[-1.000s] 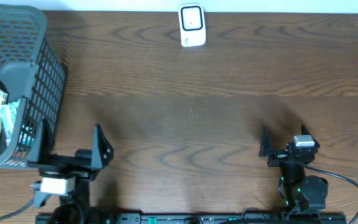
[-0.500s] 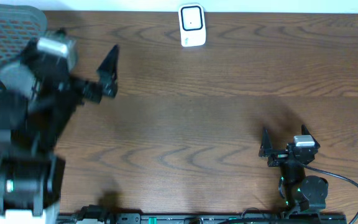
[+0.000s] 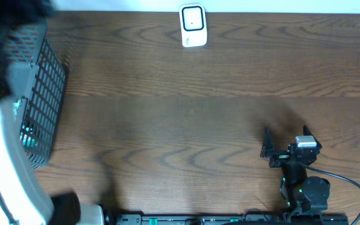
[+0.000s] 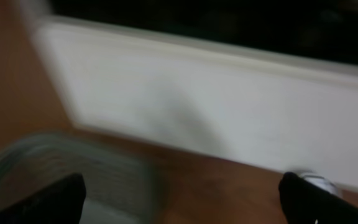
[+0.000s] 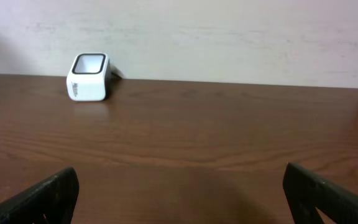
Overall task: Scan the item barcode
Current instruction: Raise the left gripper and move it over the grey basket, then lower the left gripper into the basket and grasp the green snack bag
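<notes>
Dark wood-grain table point(image 3: 186, 125) fills the overhead view, with a white wall at its far edge. We locate the white barcode scanner point(image 3: 192, 26) upright at that far edge, near centre. The grey mesh basket point(image 3: 45, 94) stands at the left, partly covered by the blurred left arm point(image 3: 5, 169). We cannot make out the item; only a teal patch point(image 3: 27, 134) shows through the mesh. Left gripper point(image 4: 179, 205): fingers spread apart, nothing between them. Right gripper point(image 3: 285, 136), near right: fingers spread apart, nothing between them.
</notes>
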Robot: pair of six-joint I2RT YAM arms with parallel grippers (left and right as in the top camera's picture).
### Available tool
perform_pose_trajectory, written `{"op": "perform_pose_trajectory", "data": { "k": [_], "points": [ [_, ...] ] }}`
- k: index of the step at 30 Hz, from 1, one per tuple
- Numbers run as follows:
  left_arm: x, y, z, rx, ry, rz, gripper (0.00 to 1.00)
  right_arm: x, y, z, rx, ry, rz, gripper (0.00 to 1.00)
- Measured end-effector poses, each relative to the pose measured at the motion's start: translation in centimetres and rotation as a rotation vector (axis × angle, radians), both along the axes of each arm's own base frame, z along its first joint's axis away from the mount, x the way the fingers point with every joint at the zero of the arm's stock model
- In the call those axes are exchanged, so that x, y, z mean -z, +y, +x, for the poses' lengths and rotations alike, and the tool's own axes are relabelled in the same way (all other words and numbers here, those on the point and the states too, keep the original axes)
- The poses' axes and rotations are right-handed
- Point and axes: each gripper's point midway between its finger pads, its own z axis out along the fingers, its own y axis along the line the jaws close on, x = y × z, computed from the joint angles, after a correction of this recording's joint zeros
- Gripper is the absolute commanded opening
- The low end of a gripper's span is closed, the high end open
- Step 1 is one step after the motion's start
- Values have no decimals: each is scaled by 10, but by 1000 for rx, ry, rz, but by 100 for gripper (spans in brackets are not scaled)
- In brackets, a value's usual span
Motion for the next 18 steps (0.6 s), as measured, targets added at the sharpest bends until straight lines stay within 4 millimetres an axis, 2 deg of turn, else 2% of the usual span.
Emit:
{"op": "perform_pose_trajectory", "data": {
  "k": [1,3,5,7,10,13,15,18],
  "points": [
    [0,27,0,-75,9,-14,97,0,0,0,0,0,0,99],
    [8,69,-1,-185,30,-28,98,0,0,0,0,0,0,99],
    [28,105,0,-272,80,-55,97,0,0,0,0,0,0,99],
    [55,132,2,-328,144,-83,98,0,0,0,0,0,0,99],
    [97,153,1,-373,262,-135,98,0,0,0,0,0,0,99],
    [138,162,-6,-396,400,-191,98,0,0,0,0,0,0,99],
    [155,165,-9,-403,455,-215,98,0,0,0,0,0,0,99],
    [192,174,-10,-418,559,-259,98,0,0,0,0,0,0,99]
  ]
}}
